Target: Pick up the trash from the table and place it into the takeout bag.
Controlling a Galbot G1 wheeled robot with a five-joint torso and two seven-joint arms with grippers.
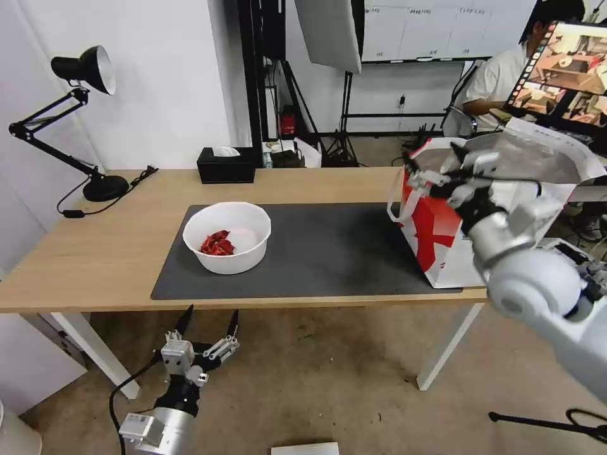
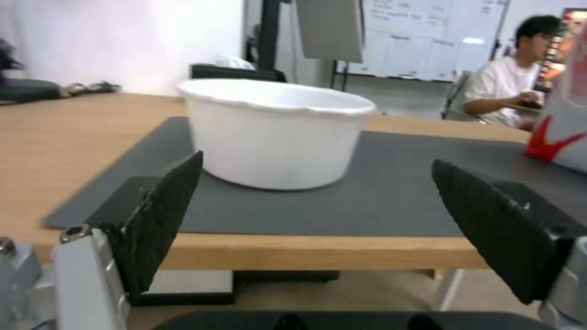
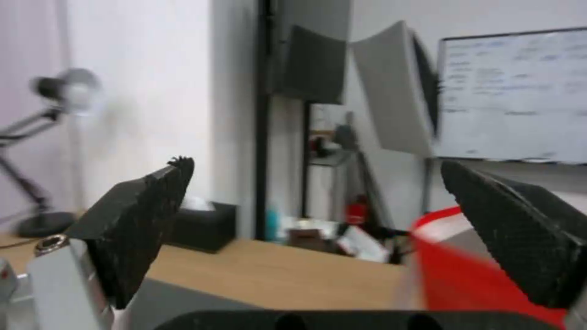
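Right arm raised over the bag, left arm low

The right gripper (image 1: pixel 433 165) hovers, jaws spread and empty, above the takeout bag (image 1: pixel 436 237) at the table's (image 1: pixel 95 253) right end; the left gripper (image 1: pixel 208 322) waits wide open below the front edge, facing the white bowl (image 1: pixel 227 237).

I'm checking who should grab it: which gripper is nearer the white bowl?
Left. The left gripper waits open below the table edge, just in front of the white bowl; the right gripper is open above the takeout bag.

A black articulated desk lamp (image 1: pixel 82 114) with a round base stands at the far left, its cord trailing beside it. A black rectangular tissue box (image 1: pixel 226 164) with a white tissue poking out sits right of it along the far edge. Behind hang a white whiteboard (image 1: pixel 436 28) and a grey softbox panel (image 1: pixel 329 31).
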